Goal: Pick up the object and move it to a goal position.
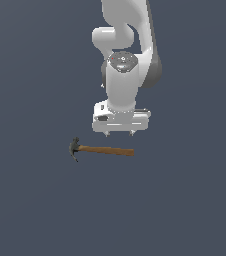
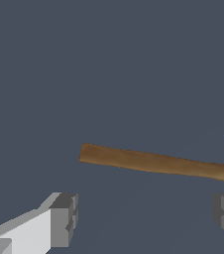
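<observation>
Hammer [image 1: 101, 149] is lying flat at center frame while the spread, empty end effector [image 1: 120, 133] is hovering just above its handle; centring over the wooden shaft before descending looks wisest.

the white arm comes down from the top of the exterior view, its wrist held upright and the tool [image 1: 120, 133] pointing straight down, hanging just above the surface. in the wrist view the two grey fingertips [image 2: 64, 218] stand wide apart with open space between them. the jaws are parted and grip nothing.
</observation>
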Controlling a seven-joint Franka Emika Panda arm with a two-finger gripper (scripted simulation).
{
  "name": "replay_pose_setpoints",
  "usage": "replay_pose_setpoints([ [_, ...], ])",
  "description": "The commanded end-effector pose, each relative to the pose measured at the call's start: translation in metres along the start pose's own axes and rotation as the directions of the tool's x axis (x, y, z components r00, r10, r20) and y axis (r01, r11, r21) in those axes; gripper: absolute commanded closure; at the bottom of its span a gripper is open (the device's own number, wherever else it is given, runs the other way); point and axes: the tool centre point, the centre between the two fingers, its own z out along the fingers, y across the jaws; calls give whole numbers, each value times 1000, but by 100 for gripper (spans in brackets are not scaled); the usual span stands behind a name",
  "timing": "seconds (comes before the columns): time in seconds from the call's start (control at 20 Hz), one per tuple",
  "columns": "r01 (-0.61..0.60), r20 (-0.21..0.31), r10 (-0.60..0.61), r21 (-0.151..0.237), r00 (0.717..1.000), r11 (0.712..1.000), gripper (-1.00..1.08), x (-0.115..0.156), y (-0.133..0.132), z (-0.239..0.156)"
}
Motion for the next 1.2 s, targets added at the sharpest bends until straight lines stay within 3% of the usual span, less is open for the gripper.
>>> replay_pose_setpoints([
  [0.0, 0, 0, 0, 0, 1000, 1000, -92, 0, 0, 0],
  [0.75, 1, 4, -1, 4, 1000, 1000, -92, -2, 3, -16],
  [1.15, 67, 5, -67, 0, 998, 998, -92, -1, 8, -9],
])
